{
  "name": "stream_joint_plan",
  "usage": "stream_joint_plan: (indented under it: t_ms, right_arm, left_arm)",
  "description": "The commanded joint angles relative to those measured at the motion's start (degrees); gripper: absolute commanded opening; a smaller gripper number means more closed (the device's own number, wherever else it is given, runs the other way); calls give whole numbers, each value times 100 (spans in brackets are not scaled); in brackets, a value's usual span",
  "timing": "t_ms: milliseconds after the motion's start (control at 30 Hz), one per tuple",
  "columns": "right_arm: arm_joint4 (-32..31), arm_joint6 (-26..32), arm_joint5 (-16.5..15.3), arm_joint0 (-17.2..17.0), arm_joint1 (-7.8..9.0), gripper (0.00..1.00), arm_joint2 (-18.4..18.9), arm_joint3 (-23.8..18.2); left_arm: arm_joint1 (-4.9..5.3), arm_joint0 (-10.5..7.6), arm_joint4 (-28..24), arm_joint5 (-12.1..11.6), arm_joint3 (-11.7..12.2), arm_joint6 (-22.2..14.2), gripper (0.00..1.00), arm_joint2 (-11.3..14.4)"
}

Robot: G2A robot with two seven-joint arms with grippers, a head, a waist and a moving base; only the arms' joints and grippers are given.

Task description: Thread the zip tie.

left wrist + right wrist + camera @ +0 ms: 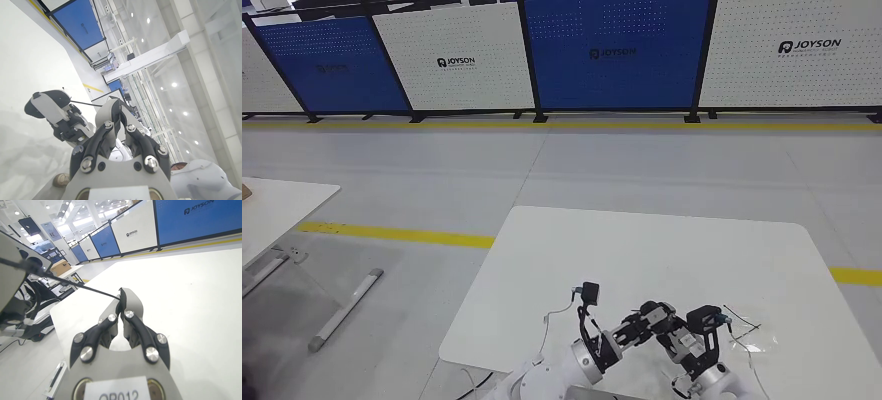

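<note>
A white worktop point(662, 250) stands on a grey floor point(442, 160) crossed by a yellow line point(392, 235). Along the far side runs a row of perforated partitions, blue panels point(617, 50) and white panels point(452, 55) by turns. Off to the left stands another white table point(272, 210), and a cardboard box point(61, 266) rests on a white surface there.

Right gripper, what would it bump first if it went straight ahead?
Probably nothing near: the right gripper, pinching the zip tie, points out over the white table; the left gripper sits off sideways. Depth is unclear.
</note>
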Motion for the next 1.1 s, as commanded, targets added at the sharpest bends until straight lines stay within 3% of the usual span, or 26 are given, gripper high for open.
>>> stream_joint_plan:
  t_ms: [0,133,167,200,233,433,733,833,900,933,1067]
  right_arm:
    - [8,-12,-14,3,0,0,12,16]
    - [28,-10,-46,11,-2,0,26,42]
    - [45,-23,-54,10,-3,9,30,41]
    - [78,-54,-72,1,-4,46,41,34]
    - [134,-119,-103,-26,-3,100,70,11]
    - [262,-400,-299,-295,42,100,353,-165]
    - [866,-1051,-370,-796,202,100,793,-572]
    - [1281,-1384,-370,-1073,308,100,1038,-815]
    - [1554,-1411,-370,-1212,385,100,1190,-954]
    - [1609,-1390,-370,-1235,399,100,1209,-974]
    - [1609,-1390,-370,-1235,399,100,1209,-974]
  left_arm:
    - [2,8,17,-1,-17,15,0,7]
    - [3,16,53,48,-11,107,0,11]
    - [-2,9,56,120,4,197,0,4]
    - [-9,-3,65,198,17,307,0,-1]
    - [-21,-22,64,274,36,433,0,6]
    - [-58,-135,-225,461,189,778,0,-91]
    - [-21,-39,-805,547,416,1064,0,-679]
    - [6,65,-848,570,525,1103,0,-868]
    - [24,94,-714,721,631,1147,0,-954]
    - [32,89,-538,935,689,1165,0,-959]
    - [32,88,-527,976,674,1142,0,-947]
